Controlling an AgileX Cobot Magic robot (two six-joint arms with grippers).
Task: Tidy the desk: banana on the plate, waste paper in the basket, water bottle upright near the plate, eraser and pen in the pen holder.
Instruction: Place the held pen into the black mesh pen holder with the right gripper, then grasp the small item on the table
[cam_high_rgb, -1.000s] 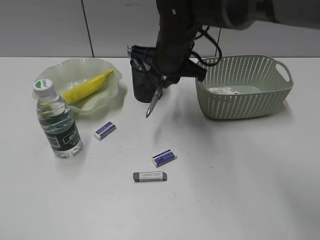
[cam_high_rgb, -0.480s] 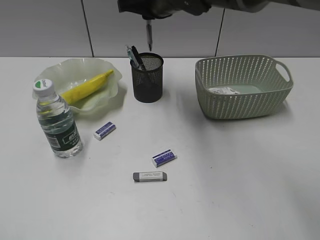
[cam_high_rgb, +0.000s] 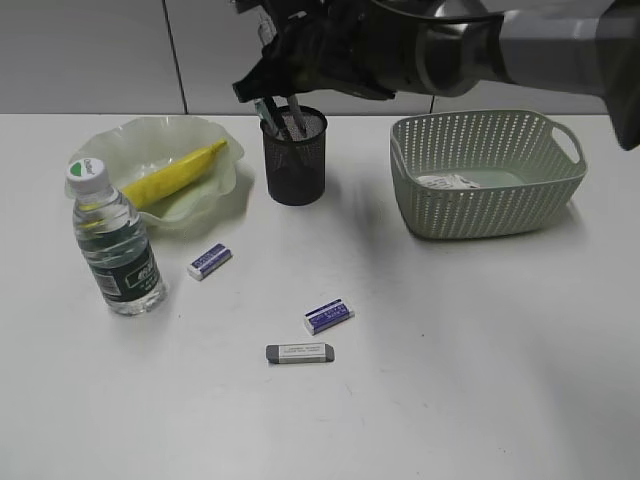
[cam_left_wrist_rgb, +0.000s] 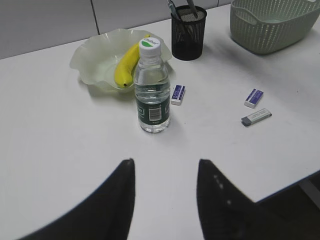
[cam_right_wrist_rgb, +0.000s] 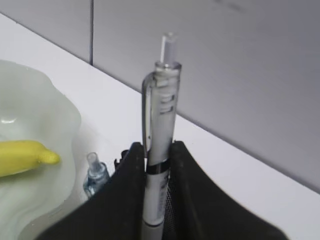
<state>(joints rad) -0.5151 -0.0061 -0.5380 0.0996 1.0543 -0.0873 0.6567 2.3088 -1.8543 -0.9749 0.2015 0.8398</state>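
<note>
My right gripper (cam_high_rgb: 285, 85) (cam_right_wrist_rgb: 156, 150) is shut on a clear-and-white pen (cam_right_wrist_rgb: 160, 115), held upright with its lower end inside the black mesh pen holder (cam_high_rgb: 295, 160). Other pens (cam_right_wrist_rgb: 95, 175) stand in the holder. The banana (cam_high_rgb: 175, 175) lies in the pale green plate (cam_high_rgb: 130, 140). The water bottle (cam_high_rgb: 113, 240) stands upright beside the plate. Three erasers lie on the desk (cam_high_rgb: 480, 340): blue-white ones (cam_high_rgb: 210, 261) (cam_high_rgb: 328, 316) and a grey one (cam_high_rgb: 299, 352). Waste paper (cam_high_rgb: 450, 182) sits in the basket (cam_high_rgb: 485, 195). My left gripper (cam_left_wrist_rgb: 165, 162) is open over bare desk, short of the bottle (cam_left_wrist_rgb: 152, 95).
The right arm stretches from the upper right across the back of the desk above the basket. A grey wall runs behind the desk. In the left wrist view the desk's front edge (cam_left_wrist_rgb: 290, 187) shows at the lower right.
The right gripper carried the pen from a tilted hold in front of the holder up above it, then down, so the pen's lower end now sits inside the holder. The left gripper has not moved.
</note>
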